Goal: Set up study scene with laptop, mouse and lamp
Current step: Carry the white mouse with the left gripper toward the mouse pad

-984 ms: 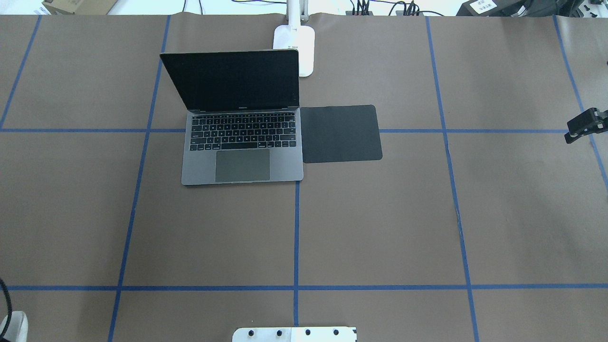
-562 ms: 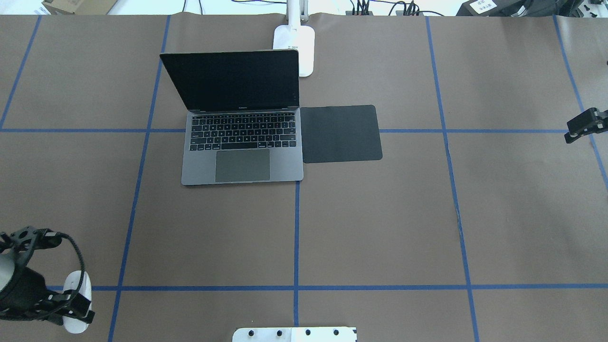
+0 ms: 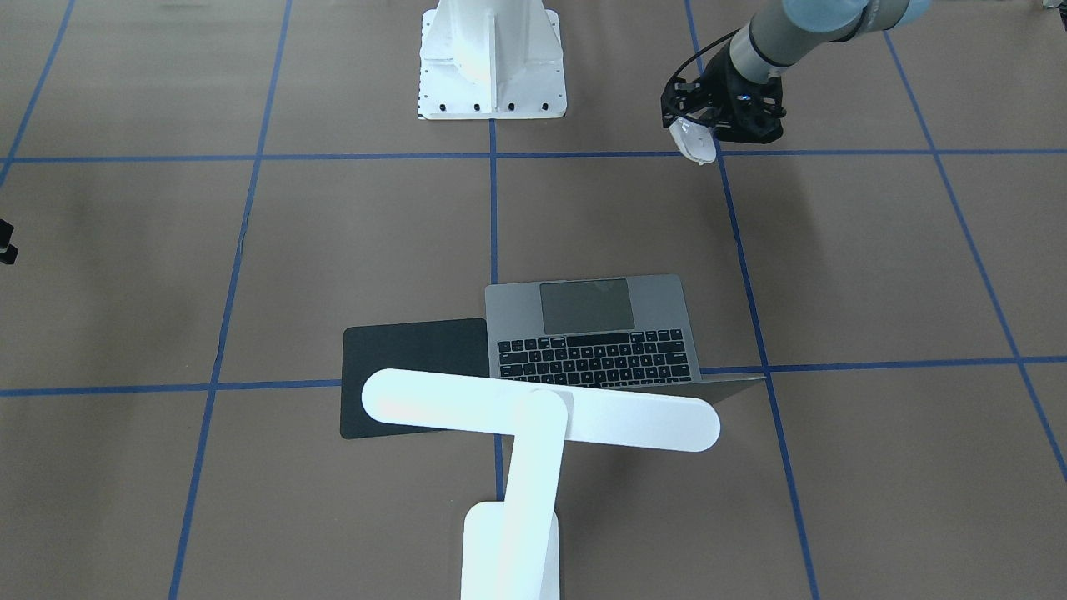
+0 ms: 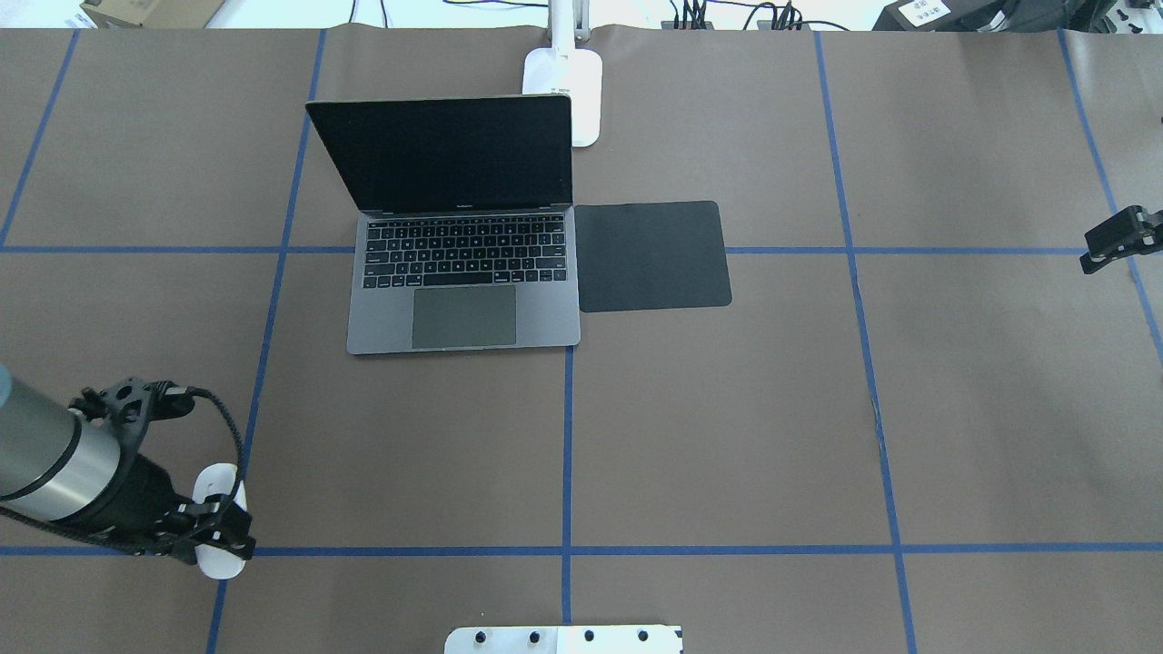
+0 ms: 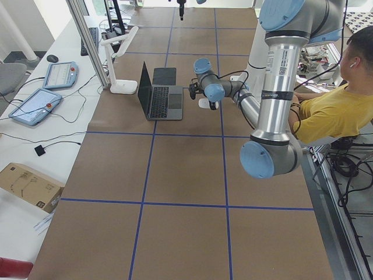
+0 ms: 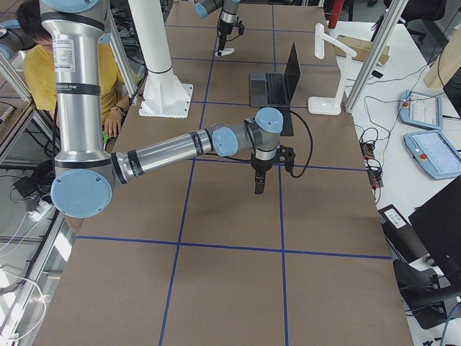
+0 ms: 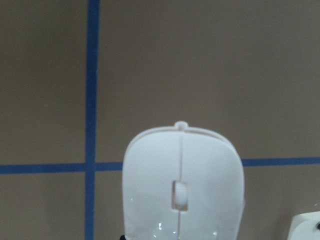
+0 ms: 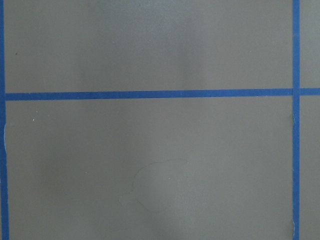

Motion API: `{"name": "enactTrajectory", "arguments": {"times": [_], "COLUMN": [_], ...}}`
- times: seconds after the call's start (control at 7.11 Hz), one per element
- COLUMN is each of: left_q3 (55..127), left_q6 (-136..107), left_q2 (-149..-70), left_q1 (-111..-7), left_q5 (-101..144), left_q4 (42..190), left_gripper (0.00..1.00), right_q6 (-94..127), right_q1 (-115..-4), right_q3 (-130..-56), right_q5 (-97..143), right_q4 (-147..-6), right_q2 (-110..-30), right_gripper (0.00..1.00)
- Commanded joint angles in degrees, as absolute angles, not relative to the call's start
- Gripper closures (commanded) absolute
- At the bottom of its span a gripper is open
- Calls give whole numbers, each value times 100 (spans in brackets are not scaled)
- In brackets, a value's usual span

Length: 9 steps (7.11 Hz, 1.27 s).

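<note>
The white mouse hangs above the table's near-left area, with my left gripper shut on it. It fills the lower part of the left wrist view, where the mouse sits over a crossing of blue tape lines. The open dark-grey laptop stands at the back centre-left. Behind its screen rises the white lamp, its bar head over the laptop's lid. My right gripper hovers at the far right edge, well away from everything, and I cannot tell whether it is open or shut.
A flat black square pad lies against the laptop's right side. The white bolted pedestal stands at the robot's edge. A person sits beside the table. Blue tape lines grid the brown surface.
My left arm has come in from the lower-left corner with the mouse, moving right and farther onto the table. The right gripper, laptop, pad and lamp have not moved.
</note>
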State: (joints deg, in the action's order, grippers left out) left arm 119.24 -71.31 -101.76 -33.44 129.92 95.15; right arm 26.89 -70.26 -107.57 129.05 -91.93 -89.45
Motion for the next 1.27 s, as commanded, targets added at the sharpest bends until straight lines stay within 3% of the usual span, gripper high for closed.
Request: {"name": "enactTrajectory", "arguments": {"times": [0.0,0.28,0.7,1.12], "left_q3": [10878,9884,7478,5805], "left_q6": [-7049,-7049,-7040,-7057], "left_q2": [-11850,-12818,-14717,-15608], "left_q1": [-3550,-3603,-3612,-3621], "left_q5": [12964,12729,12359,12095], "left_q4": [8772,8771,8876,9735], "left_gripper": [76,76,76,76], "right_q6": [2689,2689,2689,2689], "right_q1": [-7022,-7022,-7022,-7022], "right_q3": [-10740,-10705,-10644,-10600], "right_q5": [12894,12894,12920,12937], "right_q4": [-9193,-9193,-9193,-9193], "right_q2": [-8938,-8921,-8903,-8895], "right_gripper": [0,0,0,0]}}
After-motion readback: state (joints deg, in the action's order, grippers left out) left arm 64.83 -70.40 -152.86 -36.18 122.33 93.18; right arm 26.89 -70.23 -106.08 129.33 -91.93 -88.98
